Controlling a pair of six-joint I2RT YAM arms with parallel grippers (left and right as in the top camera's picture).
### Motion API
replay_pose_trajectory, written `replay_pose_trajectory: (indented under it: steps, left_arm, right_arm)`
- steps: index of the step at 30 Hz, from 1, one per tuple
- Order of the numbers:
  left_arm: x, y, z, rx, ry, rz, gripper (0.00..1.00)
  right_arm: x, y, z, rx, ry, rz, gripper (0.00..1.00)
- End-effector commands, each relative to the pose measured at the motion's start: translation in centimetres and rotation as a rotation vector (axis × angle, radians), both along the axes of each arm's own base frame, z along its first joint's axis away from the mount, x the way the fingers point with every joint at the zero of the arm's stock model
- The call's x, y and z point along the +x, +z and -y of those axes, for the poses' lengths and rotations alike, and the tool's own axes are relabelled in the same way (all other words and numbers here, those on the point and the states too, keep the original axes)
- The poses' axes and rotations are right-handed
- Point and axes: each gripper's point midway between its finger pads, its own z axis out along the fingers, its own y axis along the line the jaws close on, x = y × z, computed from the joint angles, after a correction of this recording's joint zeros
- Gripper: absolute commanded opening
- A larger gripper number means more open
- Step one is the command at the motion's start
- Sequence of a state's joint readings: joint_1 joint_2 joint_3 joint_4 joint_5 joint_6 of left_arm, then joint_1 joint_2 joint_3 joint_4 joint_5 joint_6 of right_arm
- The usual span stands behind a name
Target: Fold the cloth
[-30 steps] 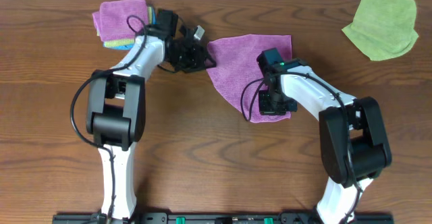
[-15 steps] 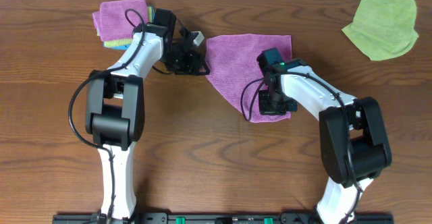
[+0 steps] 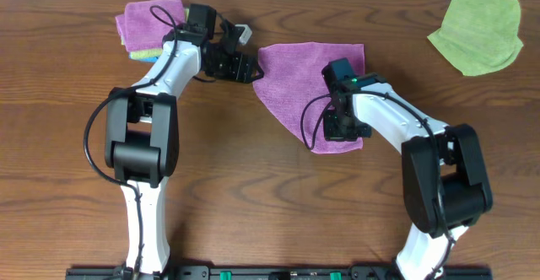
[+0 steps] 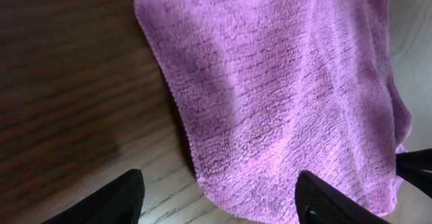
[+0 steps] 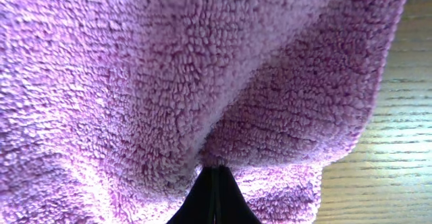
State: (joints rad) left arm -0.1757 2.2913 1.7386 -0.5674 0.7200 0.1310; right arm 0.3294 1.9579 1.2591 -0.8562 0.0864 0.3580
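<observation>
on the wooden table (image 3: 253, 196) the cloth (image 3: 304, 82) lies in the middle, its left corner just let go by the left gripper (image 3: 243, 66), now spread wide and backing off, while the right gripper (image 3: 342, 126) stays pinched shut on its near edge, so that fold seems placed.

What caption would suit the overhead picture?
Right gripper pinches the purple cloth; open left gripper hovers beside its corner.

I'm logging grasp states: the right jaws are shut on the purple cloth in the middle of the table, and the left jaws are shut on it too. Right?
Not quite. The left wrist view shows the left gripper with its jaws wide open, gripping nothing. The right gripper is indeed shut on the cloth.
</observation>
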Motion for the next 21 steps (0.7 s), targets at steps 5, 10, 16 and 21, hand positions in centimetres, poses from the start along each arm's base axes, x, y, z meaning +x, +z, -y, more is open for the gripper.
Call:
replay_pose_trajectory:
  steps: [5, 10, 16, 21]
  left_arm:
    - [-0.9, -0.9, 0.8, -0.035, -0.016, -0.042, 0.73]
    - [-1.1, -1.6, 1.5, -0.081, -0.031, -0.063, 0.73]
    - [-1.2, -2.5, 1.5, -0.08, -0.029, -0.079, 0.73]
    - [-1.5, -3.5, 2.2, -0.141, -0.038, -0.114, 0.73]
  right_arm:
    - [0.2, 0.8, 0.5, -0.007, -0.002, 0.028, 0.01]
    - [0.2, 0.8, 0.5, -0.006, -0.002, 0.027, 0.01]
    - [0.2, 0.8, 0.5, -0.006, -0.002, 0.027, 0.01]
    - [0.2, 0.8, 0.5, -0.006, -0.002, 0.027, 0.01]
